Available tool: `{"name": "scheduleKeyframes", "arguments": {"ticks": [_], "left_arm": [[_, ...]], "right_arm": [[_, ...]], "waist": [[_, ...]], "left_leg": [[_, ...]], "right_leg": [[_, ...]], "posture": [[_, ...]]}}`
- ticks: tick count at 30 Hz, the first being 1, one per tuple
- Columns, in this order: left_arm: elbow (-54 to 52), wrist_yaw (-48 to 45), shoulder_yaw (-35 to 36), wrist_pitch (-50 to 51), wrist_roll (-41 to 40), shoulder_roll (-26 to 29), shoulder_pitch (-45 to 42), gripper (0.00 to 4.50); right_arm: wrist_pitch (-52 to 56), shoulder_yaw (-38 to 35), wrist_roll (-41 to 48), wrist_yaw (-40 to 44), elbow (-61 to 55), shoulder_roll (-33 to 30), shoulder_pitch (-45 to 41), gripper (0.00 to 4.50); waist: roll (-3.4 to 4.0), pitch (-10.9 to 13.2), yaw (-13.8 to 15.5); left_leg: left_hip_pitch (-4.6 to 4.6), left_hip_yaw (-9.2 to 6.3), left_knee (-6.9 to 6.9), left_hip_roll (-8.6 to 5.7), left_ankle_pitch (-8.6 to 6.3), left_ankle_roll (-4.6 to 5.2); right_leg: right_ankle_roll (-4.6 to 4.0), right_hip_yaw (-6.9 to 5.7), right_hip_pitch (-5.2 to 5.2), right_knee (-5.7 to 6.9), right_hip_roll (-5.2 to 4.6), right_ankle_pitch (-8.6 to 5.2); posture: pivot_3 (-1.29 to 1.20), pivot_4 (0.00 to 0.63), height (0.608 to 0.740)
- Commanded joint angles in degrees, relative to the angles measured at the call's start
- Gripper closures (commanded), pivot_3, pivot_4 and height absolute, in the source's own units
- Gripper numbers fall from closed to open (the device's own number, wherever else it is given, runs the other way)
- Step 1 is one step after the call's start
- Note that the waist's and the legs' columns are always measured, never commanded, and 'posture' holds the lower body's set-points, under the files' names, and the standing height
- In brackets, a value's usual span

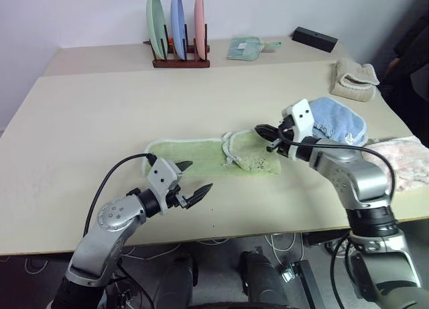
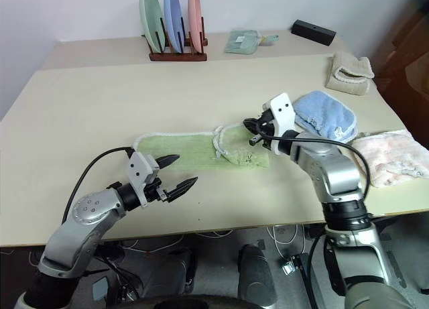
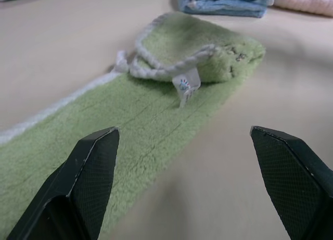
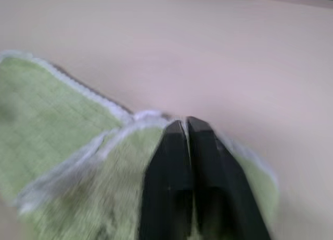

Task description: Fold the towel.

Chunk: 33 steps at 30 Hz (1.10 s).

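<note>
The light green towel [image 1: 194,156] with white edging lies as a long strip on the table, its right end folded back over itself with a small white loop [image 3: 186,86] showing. My right gripper [image 1: 261,130] is shut with nothing between its fingers [image 4: 182,146], and it hovers just over that folded end. My left gripper [image 1: 200,175] stands open near the table's front edge, just in front of the strip's left half, holding nothing.
A light blue towel [image 1: 338,121] lies behind my right wrist, a pink cloth [image 1: 405,158] at the right edge, and a beige folded towel [image 1: 354,78] further back. A rack of three plates [image 1: 177,34], a small green thing with a handle and a black box [image 1: 314,39] stand at the back.
</note>
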Motion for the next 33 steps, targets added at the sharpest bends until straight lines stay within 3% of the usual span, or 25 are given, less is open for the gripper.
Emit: {"name": "scheduleKeyframes", "arguments": {"ticks": [1, 7, 12, 15, 16, 22, 26, 33], "left_arm": [[-2.2, 1.8, 1.5, 0.0, 0.2, -0.3, 1.8, 0.36], [-4.2, 6.5, 5.3, 3.2, -1.4, -2.2, 6.2, 0.36], [-5.9, 12.5, 9.9, 6.1, -2.9, -5.8, 9.8, 0.36], [-7.4, 17.4, 15.8, 13.9, -11.6, -11.4, 11.7, 0.18], [-8.4, 18.0, 17.2, 16.1, -14.6, -12.4, 12.6, 0.00], [-10.1, 27.8, 24.4, 29.0, -33.1, -18.8, 13.7, 0.00], [-3.9, 41.9, 28.9, 34.0, -39.8, -24.0, 8.1, 0.00], [4.6, 55.4, 31.8, 32.6, -49.2, -28.0, -3.7, 0.00]], "right_arm": [[-6.2, 3.2, -3.5, 2.8, 2.9, 1.6, 0.6, 4.47], [-11.1, 7.6, -10.2, 2.9, 10.5, 3.1, 3.3, 4.47], [-13.5, 2.6, -6.7, 3.8, 8.2, 4.8, 2.7, 4.47], [-13.6, 0.9, -3.1, 8.7, 1.3, 3.4, 2.7, 3.65], [-14.3, 1.9, -3.6, 11.0, -1.1, 1.7, 3.1, 3.19], [-14.4, 6.3, -5.3, 20.1, -11.1, -6.3, 4.8, 0.08], [-15.8, 8.6, -6.8, 22.6, -14.5, -8.4, 5.6, 0.03], [-16.4, 10.8, -9.5, 20.4, -17.5, -6.9, 7.8, 0.03]], "waist": [[0.00, 0.0, 0.0], [0.02, 0.0, 0.0], [-0.02, 0.0, 0.0], [-0.01, 0.0, 0.1], [0.00, 0.0, 0.1], [-0.04, 0.0, 0.2], [0.00, -0.1, 0.4], [-0.02, -0.1, 1.3]], "left_leg": [[0.00, 0.00, 0.00, 0.00, 0.00, 0.00], [0.01, 0.00, 0.02, 0.00, 0.00, 0.00], [0.10, -0.01, 0.03, 0.00, 0.00, 0.00], [0.09, -0.04, 0.04, 0.00, 0.00, 0.00], [0.08, -0.05, 0.04, 0.00, 0.00, -0.01], [0.12, -0.10, 0.06, 0.00, -0.02, 0.00], [0.22, -0.14, 0.08, -0.01, -0.02, 0.00], [0.50, -0.32, 0.13, -0.10, -0.02, -0.02]], "right_leg": [[0.00, 0.00, 0.00, -0.01, 0.00, 0.00], [-0.01, 0.00, 0.02, -0.02, 0.00, 0.00], [-0.02, 0.00, 0.12, -0.01, 0.00, 0.00], [0.00, 0.00, 0.12, -0.01, 0.00, 0.01], [0.00, -0.01, 0.12, -0.01, 0.00, 0.01], [0.00, -0.04, 0.23, -0.07, -0.01, -0.02], [0.00, -0.07, 0.38, -0.09, -0.01, -0.03], [-0.11, -0.22, 0.81, -0.22, -0.06, -0.10]], "posture": [[0.00, 0.150, 0.740], [0.00, 0.150, 0.740], [0.00, 0.150, 0.740], [0.00, 0.150, 0.740], [0.00, 0.150, 0.740], [0.00, 0.150, 0.740], [0.00, 0.150, 0.740], [0.00, 0.150, 0.740]]}}
